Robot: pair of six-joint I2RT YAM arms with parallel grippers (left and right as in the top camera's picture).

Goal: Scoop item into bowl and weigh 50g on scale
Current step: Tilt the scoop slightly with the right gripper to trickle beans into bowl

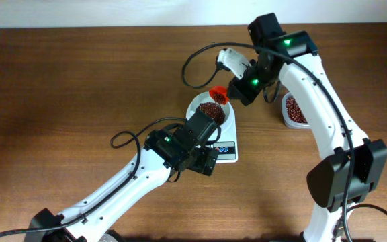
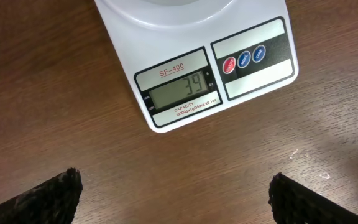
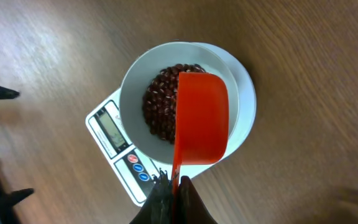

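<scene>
Brown wooden table [image 1: 79, 81], nothing fancy, and all the action's bunched up in the middle. White digital scale [image 2: 191, 87] sits there with the white bowl [image 3: 132, 87] parked on its platform, and the bowl's got a decent heap of little red-brown beans [image 3: 160, 106] in it. Having the bowl on the scale makes sense: you watch the number climb while you pour.

Up top the right gripper [image 3: 173, 200] is pinched tight on the handle of a red scoop [image 3: 201, 118], holding it over the bowl near the 1 o'clock rim as seen from overhead. From the wrist view I only see plain red with no beans on it, but the overhead view shows there are still beans in it. The supply, a clear container [image 1: 293, 111] with more beans, is off at the bowl's 3 o'clock, handy for that arm.

Meanwhile the left gripper [image 2: 176, 202] is spread wide with nothing in it, hovering low at 6 o'clock from the display [image 2: 179, 94] in its own camera. My guess is it's only there so that camera can stare at the readout, which says 39. So that's short of 50, and I reckon a small top-up is the call, since a full scoop would probably overshoot.
</scene>
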